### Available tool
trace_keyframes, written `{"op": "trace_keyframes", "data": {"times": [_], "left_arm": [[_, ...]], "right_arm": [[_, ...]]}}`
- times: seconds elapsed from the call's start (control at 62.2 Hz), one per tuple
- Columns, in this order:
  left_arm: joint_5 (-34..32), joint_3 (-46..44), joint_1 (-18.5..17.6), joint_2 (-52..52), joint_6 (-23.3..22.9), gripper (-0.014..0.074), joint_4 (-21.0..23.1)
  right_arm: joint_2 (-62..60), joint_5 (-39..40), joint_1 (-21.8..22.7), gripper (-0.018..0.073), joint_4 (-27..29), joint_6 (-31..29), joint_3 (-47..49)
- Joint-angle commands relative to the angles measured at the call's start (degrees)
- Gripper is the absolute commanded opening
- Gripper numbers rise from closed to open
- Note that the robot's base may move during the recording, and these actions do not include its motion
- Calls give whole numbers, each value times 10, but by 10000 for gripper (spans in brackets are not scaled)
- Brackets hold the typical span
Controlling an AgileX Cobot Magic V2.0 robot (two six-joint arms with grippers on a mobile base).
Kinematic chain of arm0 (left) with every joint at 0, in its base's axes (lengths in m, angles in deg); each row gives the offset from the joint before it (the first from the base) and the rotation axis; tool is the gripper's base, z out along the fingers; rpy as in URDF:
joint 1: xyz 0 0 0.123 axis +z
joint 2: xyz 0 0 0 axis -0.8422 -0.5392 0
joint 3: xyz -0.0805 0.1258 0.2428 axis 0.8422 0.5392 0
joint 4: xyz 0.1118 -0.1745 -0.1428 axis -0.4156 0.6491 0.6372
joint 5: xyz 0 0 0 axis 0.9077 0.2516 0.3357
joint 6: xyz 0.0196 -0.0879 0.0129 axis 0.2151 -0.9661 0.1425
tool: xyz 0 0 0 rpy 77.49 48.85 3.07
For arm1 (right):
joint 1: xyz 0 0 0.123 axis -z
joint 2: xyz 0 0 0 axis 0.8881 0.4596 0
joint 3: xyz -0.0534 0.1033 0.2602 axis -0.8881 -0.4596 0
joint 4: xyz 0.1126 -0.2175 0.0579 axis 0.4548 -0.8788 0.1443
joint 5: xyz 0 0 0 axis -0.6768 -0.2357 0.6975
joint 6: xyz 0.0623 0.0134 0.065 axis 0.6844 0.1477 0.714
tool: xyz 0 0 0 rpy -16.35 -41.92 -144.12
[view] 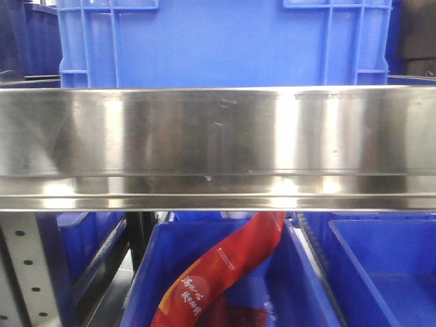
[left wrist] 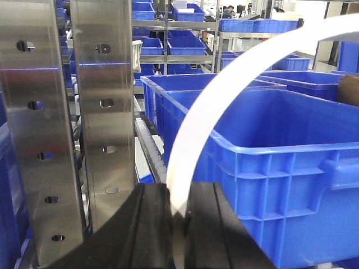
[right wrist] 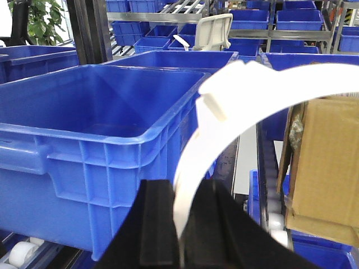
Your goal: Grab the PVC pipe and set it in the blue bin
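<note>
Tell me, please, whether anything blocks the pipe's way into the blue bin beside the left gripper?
Nothing visible does. The left gripper holds no pipe, and the bin interior in view looks empty.

Bin on shelf; bag in crate below.
</note>
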Motion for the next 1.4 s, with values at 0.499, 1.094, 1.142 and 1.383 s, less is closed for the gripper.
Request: {"op": "trace_keyframes", "data": {"times": [0.499, 1.094, 1.142, 1.383], "left_arm": [[-18, -1, -3, 3, 0, -111, 1], [-18, -1, -3, 3, 0, -111, 1], [-18, -1, -3, 3, 0, -111, 1], [-18, -1, -3, 3, 0, -111, 1]], "right_arm": [[-3, 13, -1, -169, 1, -3, 0], [-3, 13, -1, -169, 1, -3, 0], [-3, 13, -1, -169, 1, -3, 0], [-3, 15, -1, -169, 1, -3, 0]]}}
